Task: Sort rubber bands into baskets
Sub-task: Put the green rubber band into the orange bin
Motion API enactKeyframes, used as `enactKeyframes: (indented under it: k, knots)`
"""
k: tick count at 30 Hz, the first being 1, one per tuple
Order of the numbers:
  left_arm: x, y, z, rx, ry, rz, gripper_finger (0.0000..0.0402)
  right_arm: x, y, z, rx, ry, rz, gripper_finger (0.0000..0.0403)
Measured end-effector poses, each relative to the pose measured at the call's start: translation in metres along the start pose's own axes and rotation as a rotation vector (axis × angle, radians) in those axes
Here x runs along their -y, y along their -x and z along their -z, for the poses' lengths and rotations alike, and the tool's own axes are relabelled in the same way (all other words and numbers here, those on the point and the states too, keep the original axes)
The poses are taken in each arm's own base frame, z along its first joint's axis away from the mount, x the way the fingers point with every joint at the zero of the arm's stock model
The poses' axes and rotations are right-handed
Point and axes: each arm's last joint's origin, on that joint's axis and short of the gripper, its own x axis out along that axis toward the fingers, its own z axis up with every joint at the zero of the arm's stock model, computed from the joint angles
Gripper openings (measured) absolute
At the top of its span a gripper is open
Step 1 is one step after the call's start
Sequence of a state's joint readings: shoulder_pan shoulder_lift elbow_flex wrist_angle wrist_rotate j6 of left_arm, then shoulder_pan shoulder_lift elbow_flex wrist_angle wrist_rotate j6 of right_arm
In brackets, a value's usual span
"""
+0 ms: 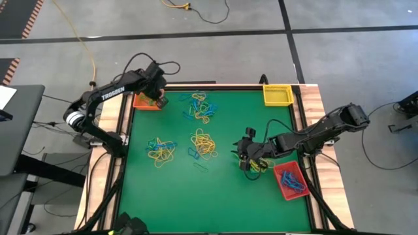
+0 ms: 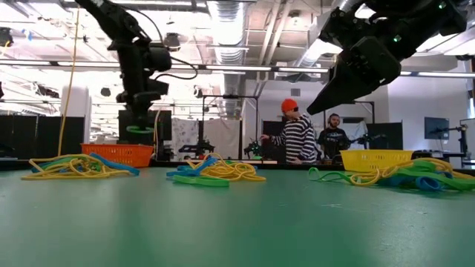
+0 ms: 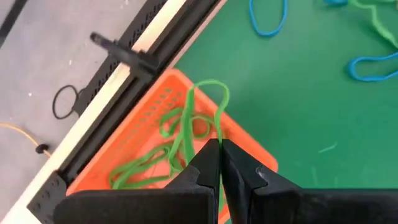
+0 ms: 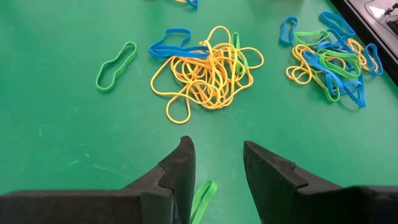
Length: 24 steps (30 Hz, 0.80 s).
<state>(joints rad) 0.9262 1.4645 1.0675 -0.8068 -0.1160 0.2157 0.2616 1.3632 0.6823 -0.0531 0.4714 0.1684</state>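
Note:
My left gripper (image 3: 219, 144) is over the orange basket (image 3: 146, 134) at the table's far left corner, shut on a green rubber band (image 3: 208, 93). More green rubber bands (image 3: 140, 171) lie inside that basket. My right gripper (image 4: 217, 149) hovers open at the right middle of the green table (image 1: 222, 196), touching nothing. A green band (image 4: 202, 198) lies on the mat below its fingers, and a yellow-and-blue heap (image 4: 208, 68) lies ahead of it. The yellow basket (image 1: 277, 94) stands at the far right. The red basket (image 1: 290, 179) at the near right holds blue bands. My left gripper pinches the green band between its shut fingertips, at one spot on the loop (image 3: 217, 134). The fingers come from above, pointing steeply down. The rest of the band hangs slack as a loop (image 2: 139, 130) below them, over the orange basket.
Mixed heaps of yellow, blue and green bands lie at the far middle (image 1: 199, 108), left middle (image 1: 160, 150) and centre (image 1: 204, 143), with a few by my right gripper (image 1: 258, 164). A raised black rim (image 1: 312, 117) frames the table. People stand in the room behind.

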Motion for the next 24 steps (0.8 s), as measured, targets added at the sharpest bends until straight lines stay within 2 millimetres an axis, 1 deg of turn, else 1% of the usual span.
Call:
enactKeyframes:
  k: [4,7,13,18,24]
  knots:
    - [-0.008,0.001,0.019,0.02,0.04,-0.019,0.0,0.0,0.0,0.0,0.001,0.0,0.0,0.0164]
    - [-0.013,0.001,0.033,0.014,0.066,0.0,0.0,0.0,0.0,0.0,0.001,-0.001,0.002,0.0164]
    - [-0.018,-0.008,0.052,-0.023,0.106,0.039,0.0,0.0,0.0,-0.001,0.008,-0.006,0.0,0.0164]
    - [-0.017,-0.014,0.059,-0.049,0.109,0.038,0.0015,0.0,0.0,-0.001,0.008,-0.013,0.0,0.0164]
    - [-0.018,-0.014,0.057,-0.027,0.128,0.022,0.0067,0.0,0.0,-0.001,0.008,-0.022,-0.001,0.0164]
